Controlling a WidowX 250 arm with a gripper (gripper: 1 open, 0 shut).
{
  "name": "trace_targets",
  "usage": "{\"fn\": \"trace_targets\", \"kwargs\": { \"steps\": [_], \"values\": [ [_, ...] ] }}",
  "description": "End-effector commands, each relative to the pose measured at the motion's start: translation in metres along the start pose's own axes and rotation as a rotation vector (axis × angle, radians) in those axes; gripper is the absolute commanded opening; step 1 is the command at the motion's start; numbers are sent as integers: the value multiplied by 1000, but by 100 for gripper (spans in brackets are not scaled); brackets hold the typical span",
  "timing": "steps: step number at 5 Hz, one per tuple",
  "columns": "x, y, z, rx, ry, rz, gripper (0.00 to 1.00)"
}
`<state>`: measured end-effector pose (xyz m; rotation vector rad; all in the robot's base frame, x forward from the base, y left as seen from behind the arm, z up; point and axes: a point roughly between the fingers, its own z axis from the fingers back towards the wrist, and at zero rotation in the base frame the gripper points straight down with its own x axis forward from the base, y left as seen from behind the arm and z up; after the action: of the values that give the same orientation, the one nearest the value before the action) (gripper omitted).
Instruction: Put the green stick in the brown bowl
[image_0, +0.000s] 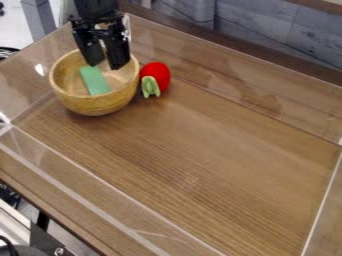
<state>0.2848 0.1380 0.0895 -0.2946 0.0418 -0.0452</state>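
The green stick (94, 80) lies inside the brown bowl (80, 103) (near the table's far-left corner), directly below the wide-open, empty gripper (103, 58), long axis running away from the camera.

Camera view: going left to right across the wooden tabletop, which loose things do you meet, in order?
Brown bowl, with the green stick lying inside it → red round toy with its green leaf, just right of the bowl. The open end effector hangs over the bowl, so it is left unordered.
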Motion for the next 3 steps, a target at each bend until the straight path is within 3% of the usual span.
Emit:
{"fn": "trace_targets", "kwargs": {
  "steps": [1, 2, 3],
  "values": [
    [9, 4, 10, 38, -36, -63, 100],
    [5, -10, 7, 40, -36, -54, 100],
    [3, -34, 13, 46, -61, -50, 100]
  ]
}}
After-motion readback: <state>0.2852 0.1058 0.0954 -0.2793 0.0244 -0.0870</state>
